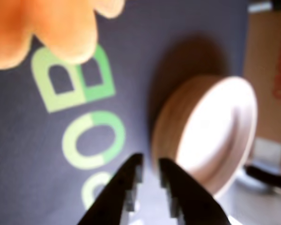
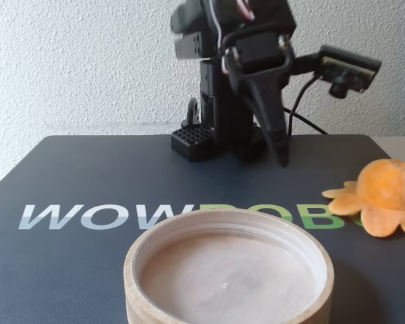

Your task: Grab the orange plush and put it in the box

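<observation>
Nearest the fixed camera sits the box [image 2: 228, 271], round, pale wood, thick-rimmed, its near edge cut off by the frame's bottom. Its flat floor is bare. It rests on a dark mat [image 2: 88, 172] whose left and rear edges show, with open surface on either side of it. Behind the box, large lettering [image 2: 108, 216] reads "WOWROBO", grey turning green; the last letters are partly hidden. Further back stands the arm's base [image 2: 212, 138], and the gripper [image 2: 281, 159] hangs point-down above the mat, holding nothing; the wrist view shows its dark fingers [image 1: 126, 187] slightly parted. Right of it, apart from gripper and box, the orange plush [image 2: 385, 196] lies on the mat near the right edge.
</observation>
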